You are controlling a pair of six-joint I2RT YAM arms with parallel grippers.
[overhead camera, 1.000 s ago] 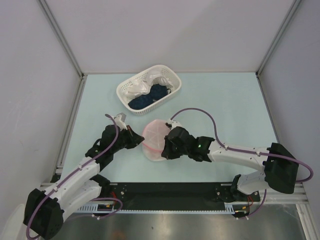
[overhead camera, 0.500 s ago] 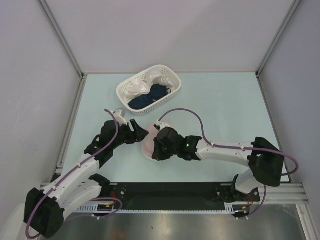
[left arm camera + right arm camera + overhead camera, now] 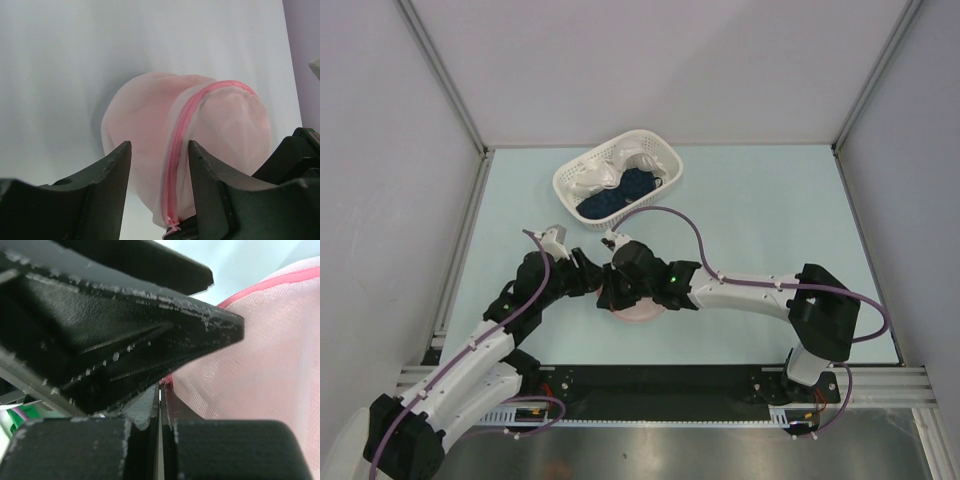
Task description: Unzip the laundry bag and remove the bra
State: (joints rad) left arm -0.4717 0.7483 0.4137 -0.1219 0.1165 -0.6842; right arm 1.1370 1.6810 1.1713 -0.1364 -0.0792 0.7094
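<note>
Near the table's near edge, left of middle: laundry bag (image 3: 200,140) on its side, zip (image 3: 182,130) looks shut | left gripper (image 3: 159,150) spread wide, bag just ahead between its fingers | right gripper (image 3: 161,385) clenched on the zip's near end | zip arcs away from the left gripper over the dome, so I'd guess the right one pulls along it

- Laundry bag (image 3: 638,310): small white mesh dome w/ pink zip (image 3: 181,135), on its side, approx. mid-table (image 3: 770,220), near front; zip looks shut.
- Bra (image 3: 142,125): inside bag, just a salmon tint thru mesh.
</note>
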